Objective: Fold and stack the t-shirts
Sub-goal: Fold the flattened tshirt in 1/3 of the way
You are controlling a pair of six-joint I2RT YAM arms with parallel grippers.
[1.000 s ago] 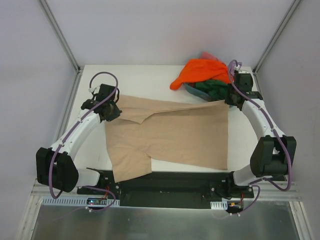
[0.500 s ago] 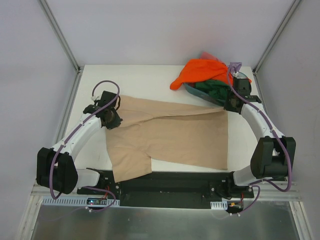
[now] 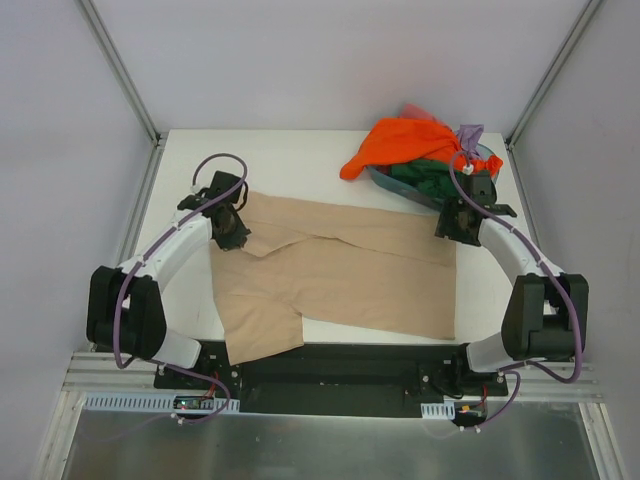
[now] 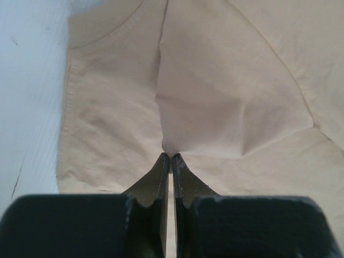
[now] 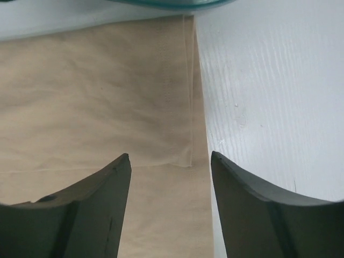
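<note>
At far left, left tool [image 4: 171,157] fully closed, pinching tan t-shirt [image 3: 350,275] fold; right tool [image 5: 170,156] wide open, nothing held, over shirt's right edge.

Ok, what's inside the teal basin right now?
An orange t-shirt is heaped on top, spilling over the basin rim. Beneath it shows dark green cloth, with pinkish red cloth behind and lilac cloth at the far rim. Anything deeper is covered.
</note>
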